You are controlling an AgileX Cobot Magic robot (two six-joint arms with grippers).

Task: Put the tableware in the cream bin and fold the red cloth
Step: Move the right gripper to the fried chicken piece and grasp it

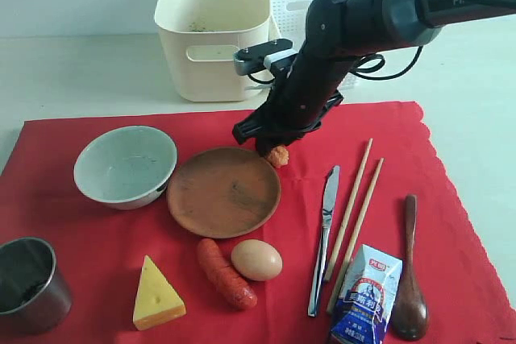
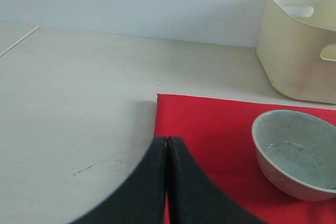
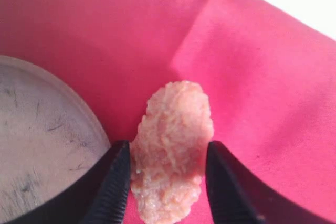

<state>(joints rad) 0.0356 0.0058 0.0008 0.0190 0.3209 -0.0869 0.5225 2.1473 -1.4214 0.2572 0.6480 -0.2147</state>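
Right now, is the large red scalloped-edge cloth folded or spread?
Spread: the large red cloth lies flat with the round brown plate and silver table knife resting on it.

Bright even light, soft shadows

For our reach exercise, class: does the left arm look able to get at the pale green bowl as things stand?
Probably yes: only bare red cloth lies between the shut left pincer and the bowl.
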